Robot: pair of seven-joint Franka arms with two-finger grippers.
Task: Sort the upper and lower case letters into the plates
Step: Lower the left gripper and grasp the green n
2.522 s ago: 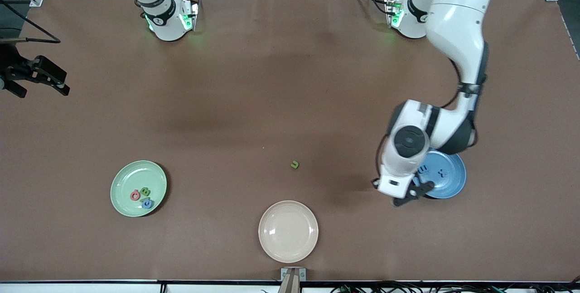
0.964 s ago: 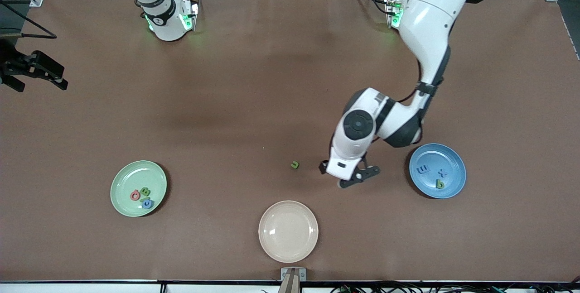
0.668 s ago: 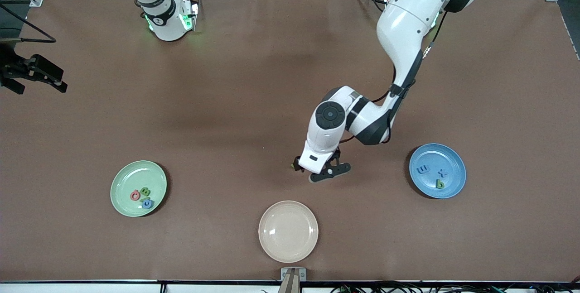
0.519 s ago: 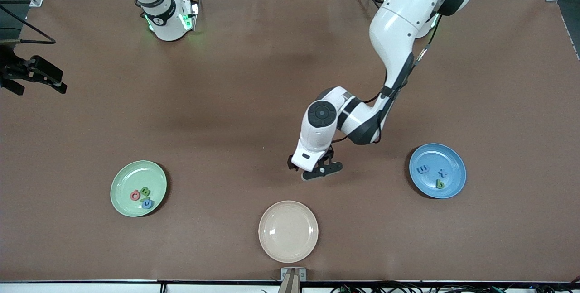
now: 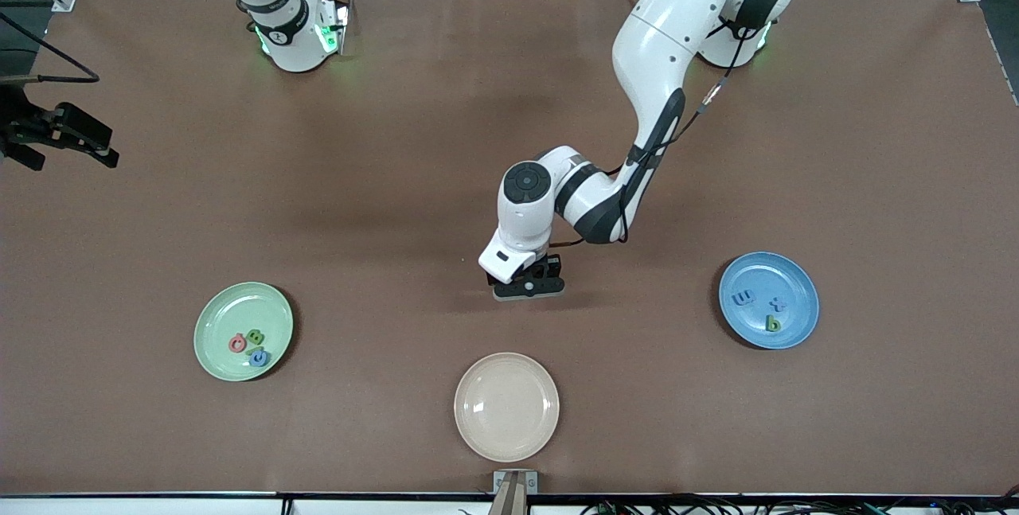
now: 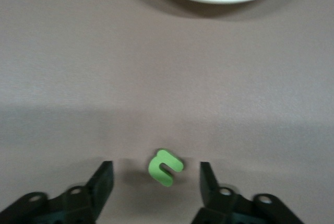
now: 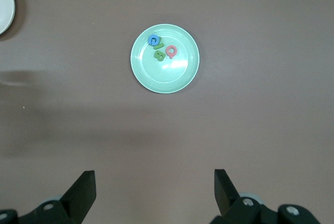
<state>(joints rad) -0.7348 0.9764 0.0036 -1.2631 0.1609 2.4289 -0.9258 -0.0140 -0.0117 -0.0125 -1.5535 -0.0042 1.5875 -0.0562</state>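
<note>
1. The left claw hung low over the middle of the tabletop, near the centre of the front frame; in the left wrist view its fingers stood apart on either side of a small green letter, not touching it.
2. That green letter lay flat on the brown tabletop, with the cream plate nearer to the front camera, at the lower centre of the frame.
3. The blue plate, at the lower right of the front frame, held two blue letters and a green letter b.
4. The mint green plate, at the lower left, held a red letter, two green ones and a blue one.
5. The right claw waited at the frame's left edge, fingers spread wide, high above the tabletop.
</note>
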